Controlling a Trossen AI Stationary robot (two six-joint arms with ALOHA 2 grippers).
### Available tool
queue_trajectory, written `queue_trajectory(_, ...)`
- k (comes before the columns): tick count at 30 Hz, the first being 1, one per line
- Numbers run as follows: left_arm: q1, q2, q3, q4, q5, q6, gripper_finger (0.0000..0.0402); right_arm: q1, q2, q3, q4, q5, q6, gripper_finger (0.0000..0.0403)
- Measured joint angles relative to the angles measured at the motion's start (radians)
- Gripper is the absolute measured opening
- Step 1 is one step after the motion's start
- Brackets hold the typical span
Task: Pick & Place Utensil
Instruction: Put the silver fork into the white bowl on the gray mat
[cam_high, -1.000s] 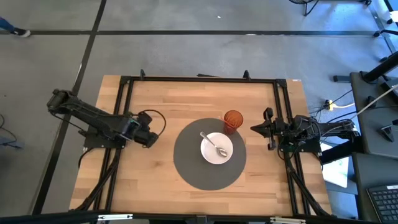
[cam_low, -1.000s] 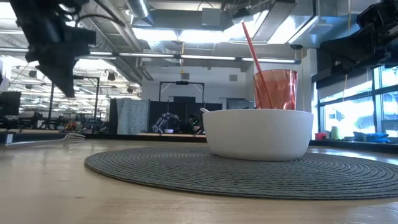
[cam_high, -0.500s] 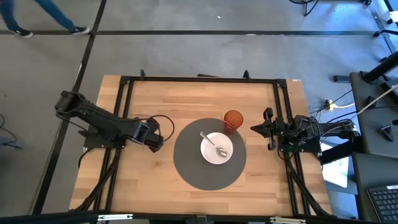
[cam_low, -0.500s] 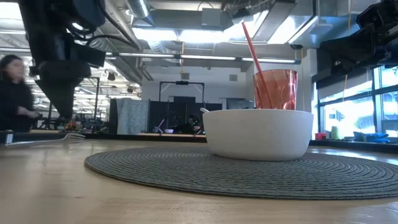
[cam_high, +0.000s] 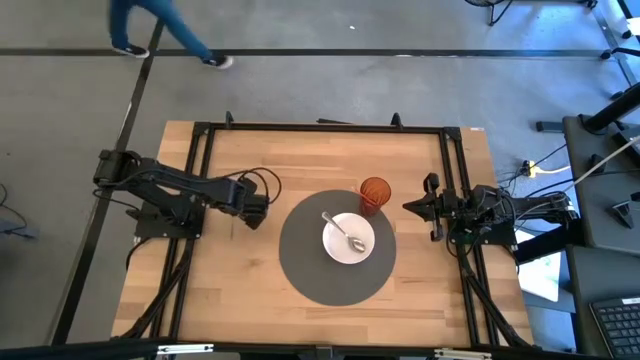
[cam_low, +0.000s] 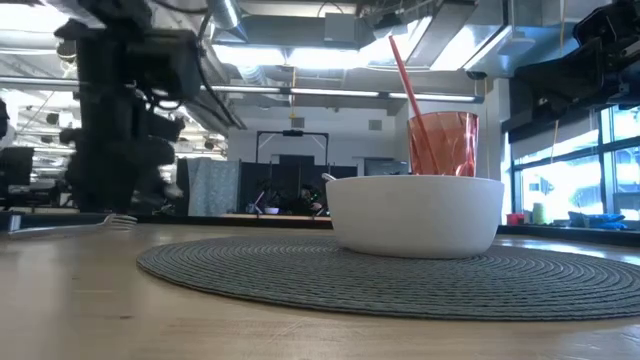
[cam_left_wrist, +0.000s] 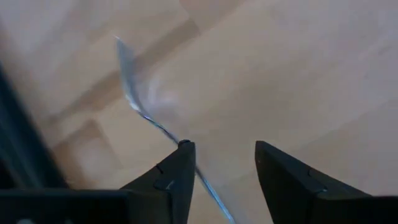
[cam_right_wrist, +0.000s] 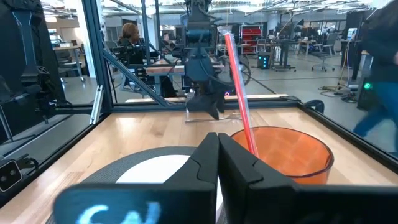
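Observation:
A metal fork (cam_left_wrist: 134, 99) lies flat on the wooden table left of the grey round placemat (cam_high: 300, 270); the low view shows the fork (cam_low: 75, 224) too. My left gripper (cam_left_wrist: 221, 149) hangs open just above the fork's handle, fingers pointing steeply down, and it also shows in the high view (cam_high: 262, 213). The handle runs under the gap, close by one finger; whether they touch, I cannot tell. On the placemat stands a white bowl (cam_high: 348, 238) with a spoon (cam_high: 343, 231) in it. My right gripper (cam_high: 410, 207) waits shut at the table's right edge.
An orange cup (cam_high: 375, 193) with a red straw stands on the placemat's far right rim, beside the bowl. Black frame rails (cam_high: 200, 160) run along the table's left, far and right sides. A person (cam_high: 160, 25) walks on the floor beyond the far edge.
My left gripper has swung toward the table's right and far side, closer to the placemat, and has sunk toward the fork, tipping more steeply downward. The fork, bowl and cup lie as before. A person has walked across the floor behind the table.

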Motion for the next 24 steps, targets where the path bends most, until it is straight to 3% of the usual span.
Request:
queue_trajectory(3,0.006,0.000,-0.033,0.023,0.030,-0.007,0.0143,0.000,0.000,0.000,0.000,0.000,-0.004,0.0006)
queue_trajectory(14,0.040,0.000,-0.108,0.038,-0.012,-0.058,0.0120,0.000,0.000,0.000,0.000,0.000,0.001,0.0006)
queue_trajectory(24,0.125,-0.013,-0.174,0.153,0.010,0.034,0.0084,0.000,0.000,0.000,0.000,0.000,-0.003,0.0006)
